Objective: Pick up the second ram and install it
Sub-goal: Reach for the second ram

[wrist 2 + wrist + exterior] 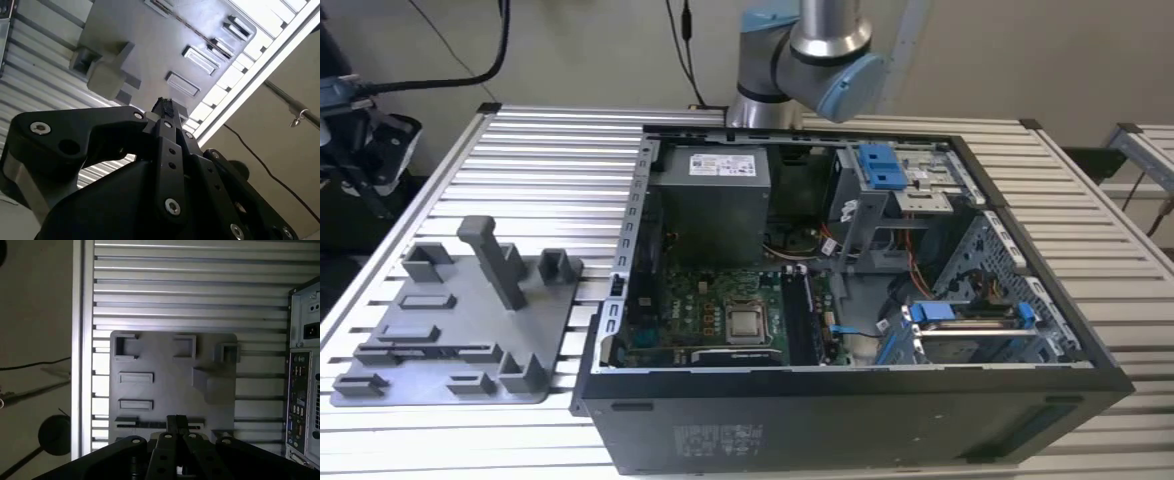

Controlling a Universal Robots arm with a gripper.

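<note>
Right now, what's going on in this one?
A robot arm has its hand hanging above the grey plastic tray, which lies on the slatted table at the exterior view's left of an open computer case. In the first wrist view the hand appears lined up over the tray's long narrow slot. It is closed and carries nothing.

The gripper [176, 419] is matte black all over, dotted with small silver screw heads. Just past its fingertips lies a plain mid-grey tray [170, 365], on a table [190, 290] of pale silver slats striped with dark grooves. Farther from the gripper, the computer case [854, 420] is black. Inside it are a dark green board [707, 310] and bright blue clips [881, 165].
</note>
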